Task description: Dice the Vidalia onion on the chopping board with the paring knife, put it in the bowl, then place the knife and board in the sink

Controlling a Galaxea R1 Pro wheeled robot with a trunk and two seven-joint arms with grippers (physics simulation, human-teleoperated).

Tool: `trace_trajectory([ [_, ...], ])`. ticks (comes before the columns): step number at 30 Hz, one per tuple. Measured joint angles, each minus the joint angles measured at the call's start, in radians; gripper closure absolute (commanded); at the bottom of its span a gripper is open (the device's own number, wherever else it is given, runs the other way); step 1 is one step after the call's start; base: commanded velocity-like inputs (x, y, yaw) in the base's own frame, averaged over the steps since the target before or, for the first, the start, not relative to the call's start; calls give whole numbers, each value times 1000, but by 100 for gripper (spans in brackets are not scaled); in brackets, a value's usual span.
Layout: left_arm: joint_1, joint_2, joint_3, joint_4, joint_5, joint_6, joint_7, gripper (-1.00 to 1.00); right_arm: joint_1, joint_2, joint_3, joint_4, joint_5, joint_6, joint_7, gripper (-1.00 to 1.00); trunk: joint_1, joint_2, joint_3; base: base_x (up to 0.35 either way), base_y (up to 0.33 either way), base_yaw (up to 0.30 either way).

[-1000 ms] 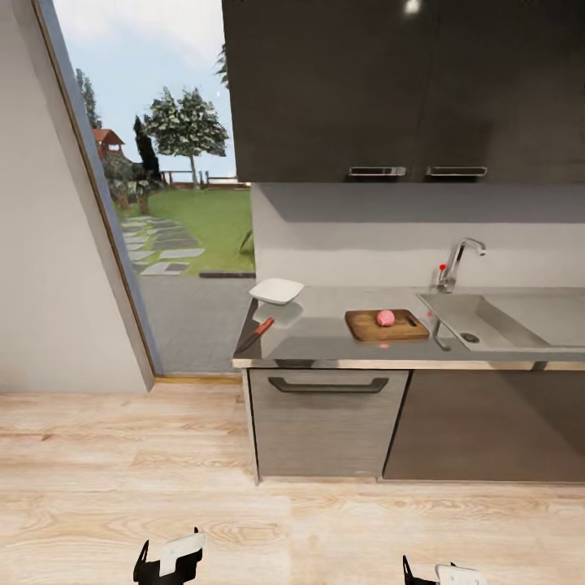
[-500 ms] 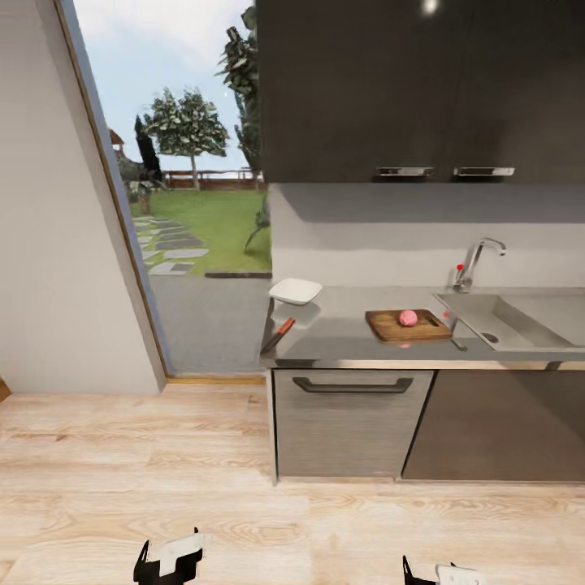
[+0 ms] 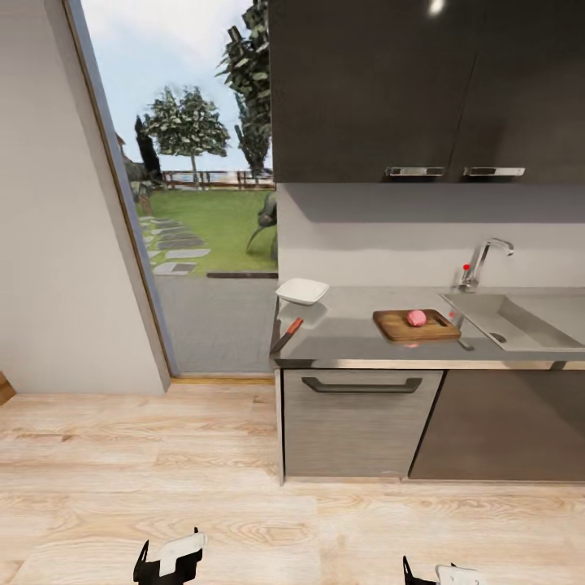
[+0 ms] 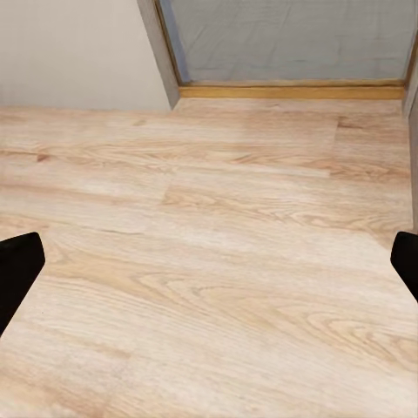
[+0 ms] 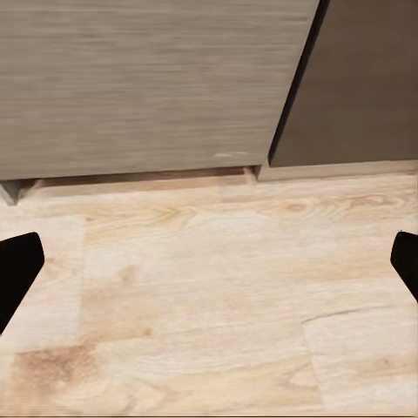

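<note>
Where the frame ends, the sink (image 3: 520,321) is cut off.

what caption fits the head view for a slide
Onion resting on the chopping board beside the sink, knife and bowl left.

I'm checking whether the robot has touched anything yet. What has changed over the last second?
Only the view: the whole picture slid right, so the camera turned or the base moved. The onion still lies on the chopping board, knife and bowl unmoved. Left gripper and right gripper stay low, open, holding nothing.
</note>
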Motion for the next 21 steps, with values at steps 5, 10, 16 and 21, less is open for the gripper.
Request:
trace_trajectory([
  [5, 0, 0, 0, 0, 0, 0, 0, -100, 0, 2, -1, -11, 0, 5, -23, -100, 0, 0, 0, 0, 1, 0],
  [10, 0, 0, 0, 0, 0, 0, 0, -100, -1, 24, 0, -109, 3, 44, -208, -100, 0, 0, 0, 0, 0, 0],
  [16, 0, 0, 0, 0, 0, 0, 0, -100, -1, 43, 2, -338, 29, 234, -373, -100, 0, 0, 0, 0, 0, 0],
  [21, 0, 0, 0, 0, 0, 0, 0, -100, -1, 48, 3, -571, 54, 422, -410, -100, 0, 0, 0, 0, 0, 0],
])
